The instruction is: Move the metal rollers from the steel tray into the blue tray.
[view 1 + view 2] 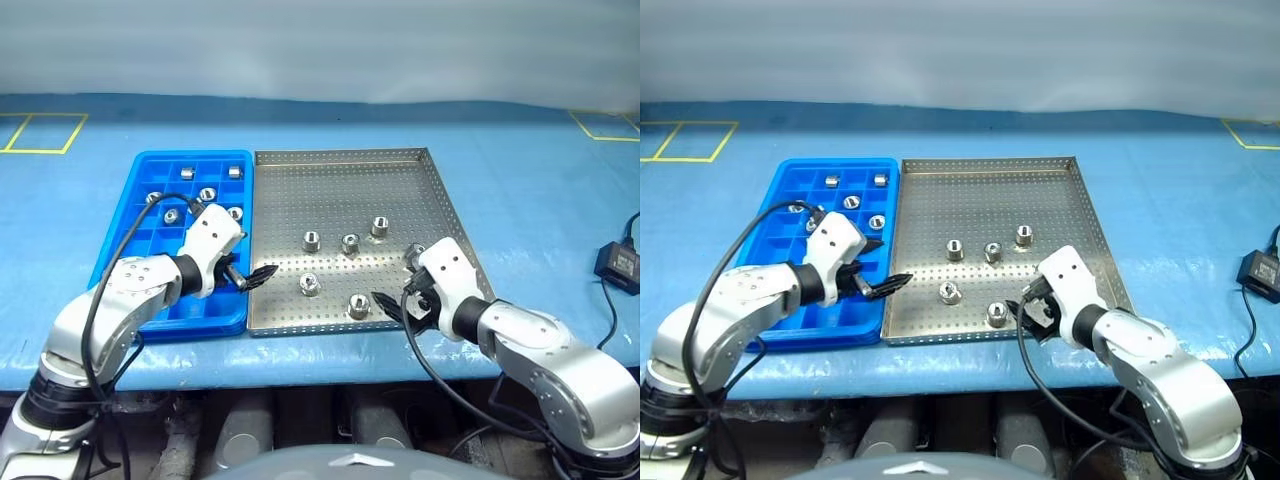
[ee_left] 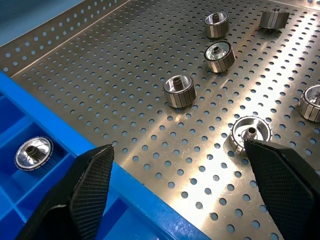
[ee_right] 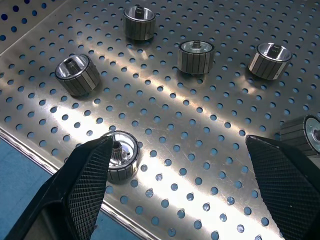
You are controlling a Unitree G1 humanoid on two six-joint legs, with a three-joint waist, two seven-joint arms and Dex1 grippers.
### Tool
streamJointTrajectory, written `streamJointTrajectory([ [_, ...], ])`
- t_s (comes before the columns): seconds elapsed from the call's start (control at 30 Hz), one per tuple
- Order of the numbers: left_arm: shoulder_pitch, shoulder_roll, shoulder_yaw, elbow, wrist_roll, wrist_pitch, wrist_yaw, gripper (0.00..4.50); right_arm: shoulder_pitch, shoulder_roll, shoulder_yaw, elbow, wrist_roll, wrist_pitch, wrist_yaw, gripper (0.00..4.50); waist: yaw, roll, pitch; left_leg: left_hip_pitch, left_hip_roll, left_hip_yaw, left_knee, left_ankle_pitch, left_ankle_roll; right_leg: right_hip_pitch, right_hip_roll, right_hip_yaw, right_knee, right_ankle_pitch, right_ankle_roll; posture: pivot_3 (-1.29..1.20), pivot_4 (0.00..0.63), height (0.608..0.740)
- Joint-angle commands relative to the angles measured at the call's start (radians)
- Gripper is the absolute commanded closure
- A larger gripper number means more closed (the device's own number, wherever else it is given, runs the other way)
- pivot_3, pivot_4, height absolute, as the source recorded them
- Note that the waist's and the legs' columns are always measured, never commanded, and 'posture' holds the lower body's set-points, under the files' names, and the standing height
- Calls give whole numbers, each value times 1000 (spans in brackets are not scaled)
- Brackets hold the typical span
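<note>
Several metal rollers (image 1: 350,243) lie scattered on the perforated floor of the steel tray (image 1: 340,180). To its left, touching it, is the blue tray (image 1: 160,240), with several rollers (image 1: 207,194) in its far compartments. My left gripper (image 1: 252,277) hangs open and empty over the seam between the two trays. A roller (image 2: 250,132) lies close to its right finger (image 2: 280,185). My right gripper (image 1: 392,303) is open and empty above the steel tray's near right part. One roller (image 3: 120,155) sits by its left finger (image 3: 85,185), and another (image 3: 302,132) is by the other finger.
Both trays rest on a blue-covered table (image 1: 530,200) with yellow tape marks at its far corners. A small black box (image 1: 617,265) with a cable lies at the right. The steel tray's low rim (image 2: 55,35) runs around its floor.
</note>
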Motion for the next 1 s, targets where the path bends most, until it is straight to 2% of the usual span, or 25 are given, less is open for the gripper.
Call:
streamJointTrajectory([
  [0.03, -18, -6, 16, -6, 6, -33, -6, 0, -2, -11, -20, -35, 3, -35, -1, 27, 0, 0, 0, 0, 0, 0, 0, 0, 0, 0, 0, 0, 0, 0, 0, 1, 150, 740],
  [1.0, -3, -6, 14, -13, 9, -43, -5, 0, 7, -29, 3, 20, -39, -77, -28, 27, 1, 0, 0, 0, 0, 0, 1, 0, 0, 1, 0, 0, 0, 1, 1, 12, 150, 740],
])
